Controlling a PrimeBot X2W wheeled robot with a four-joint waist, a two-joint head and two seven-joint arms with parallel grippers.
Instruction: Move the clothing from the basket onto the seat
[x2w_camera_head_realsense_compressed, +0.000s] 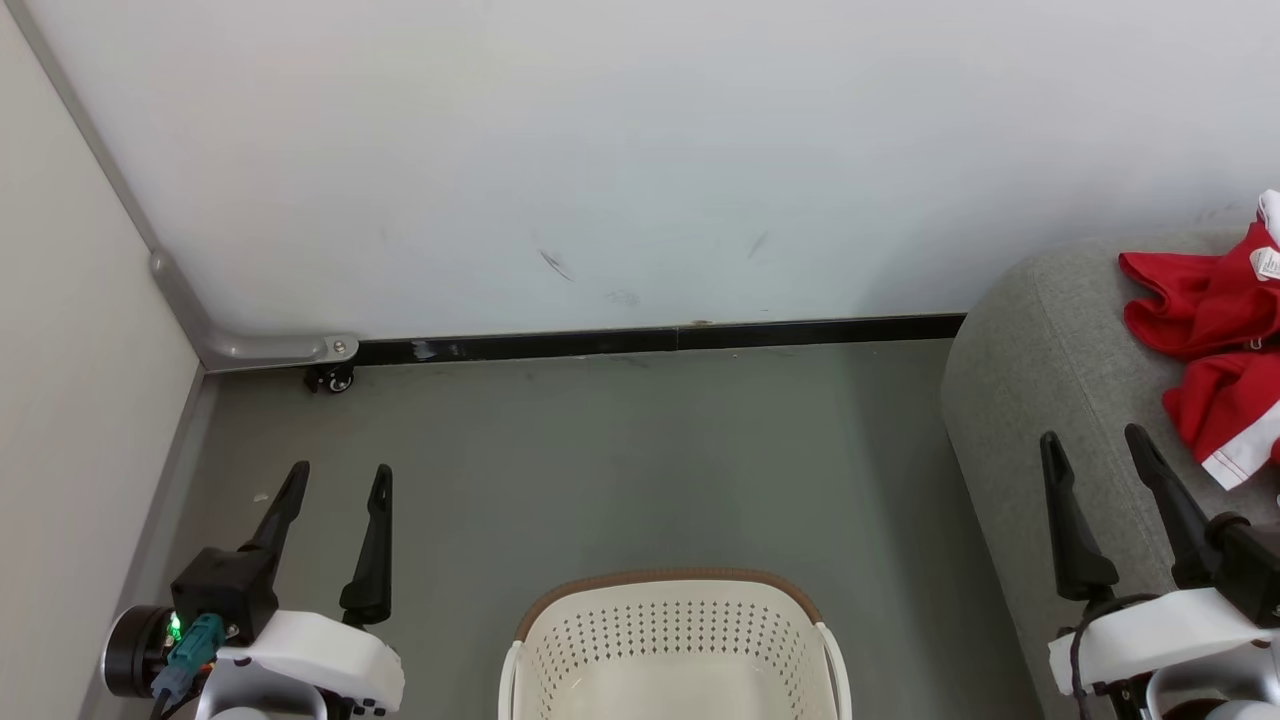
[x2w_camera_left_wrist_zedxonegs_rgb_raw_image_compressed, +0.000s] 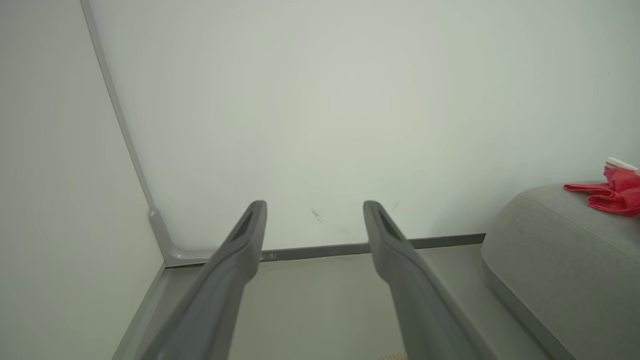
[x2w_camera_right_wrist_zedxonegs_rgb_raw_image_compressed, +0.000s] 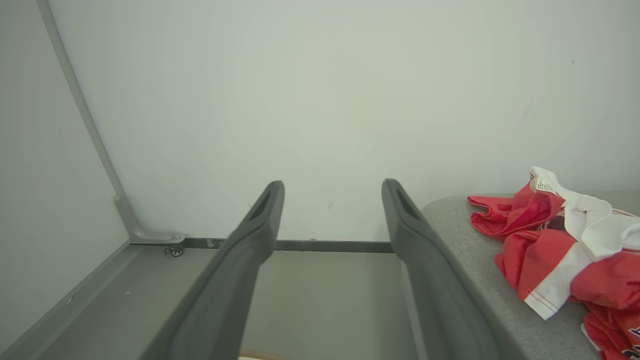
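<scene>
Red clothing (x2w_camera_head_realsense_compressed: 1215, 340) with white trim lies crumpled on top of the grey seat (x2w_camera_head_realsense_compressed: 1030, 380) at the right; it also shows in the left wrist view as clothing (x2w_camera_left_wrist_zedxonegs_rgb_raw_image_compressed: 612, 192) on the seat (x2w_camera_left_wrist_zedxonegs_rgb_raw_image_compressed: 560, 250), and in the right wrist view as clothing (x2w_camera_right_wrist_zedxonegs_rgb_raw_image_compressed: 555, 245) on the seat (x2w_camera_right_wrist_zedxonegs_rgb_raw_image_compressed: 465, 235). The cream basket (x2w_camera_head_realsense_compressed: 675, 650) with its brown rim stands at the bottom centre, and what shows of its inside holds nothing. My left gripper (x2w_camera_head_realsense_compressed: 338, 484) is open at the lower left, over the floor. My right gripper (x2w_camera_head_realsense_compressed: 1095, 445) is open over the seat's near edge, nothing between its fingers.
A white wall (x2w_camera_head_realsense_compressed: 640, 150) with a black skirting strip (x2w_camera_head_realsense_compressed: 660, 340) runs across the back, and a side panel (x2w_camera_head_realsense_compressed: 70, 400) closes the left. A small caster (x2w_camera_head_realsense_compressed: 333, 380) sits in the back left corner. Grey floor (x2w_camera_head_realsense_compressed: 620, 460) lies between basket and wall.
</scene>
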